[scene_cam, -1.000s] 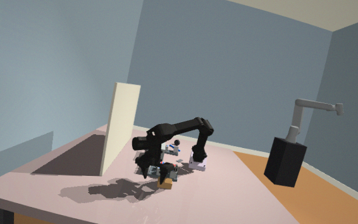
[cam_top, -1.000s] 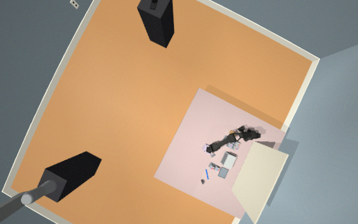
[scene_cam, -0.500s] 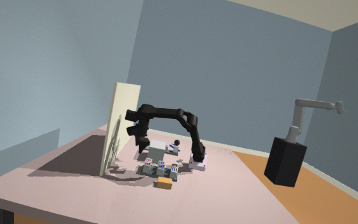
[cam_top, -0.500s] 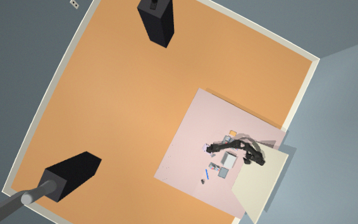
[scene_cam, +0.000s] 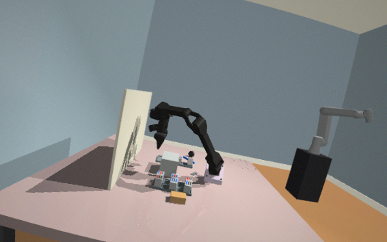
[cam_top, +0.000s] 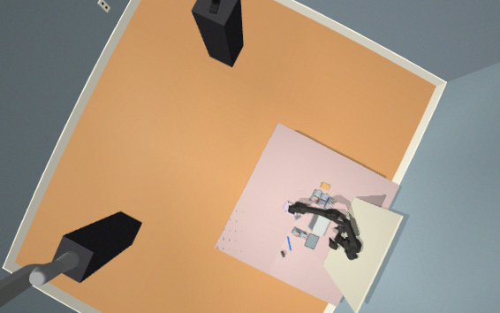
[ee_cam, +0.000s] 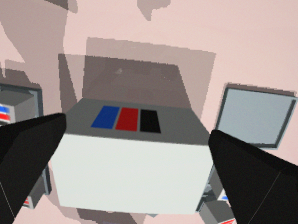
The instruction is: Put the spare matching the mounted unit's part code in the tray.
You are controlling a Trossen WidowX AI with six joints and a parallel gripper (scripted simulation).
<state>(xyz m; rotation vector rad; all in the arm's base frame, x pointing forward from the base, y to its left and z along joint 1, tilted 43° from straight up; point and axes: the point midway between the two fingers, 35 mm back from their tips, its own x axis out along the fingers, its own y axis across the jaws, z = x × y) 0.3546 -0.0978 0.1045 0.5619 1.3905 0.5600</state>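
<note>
The gripper [ee_cam: 143, 163] hangs wide open and empty behind the mounted unit [ee_cam: 129, 169], whose blue-red-black code [ee_cam: 127, 119] faces it; the striped spares [scene_cam: 174, 181] lie beyond the unit, near the orange block [scene_cam: 178, 197].

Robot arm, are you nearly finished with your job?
Not yet. Done: nothing. In hand: the open, empty hand hangs behind the mounted box, where blue, red and black stripes show. Left: pick the matching spare, drop it in the tray.

Upright mounted unit [ee_cam: 127, 163] shows blue, red, black stripes [ee_cam: 127, 119].
</note>
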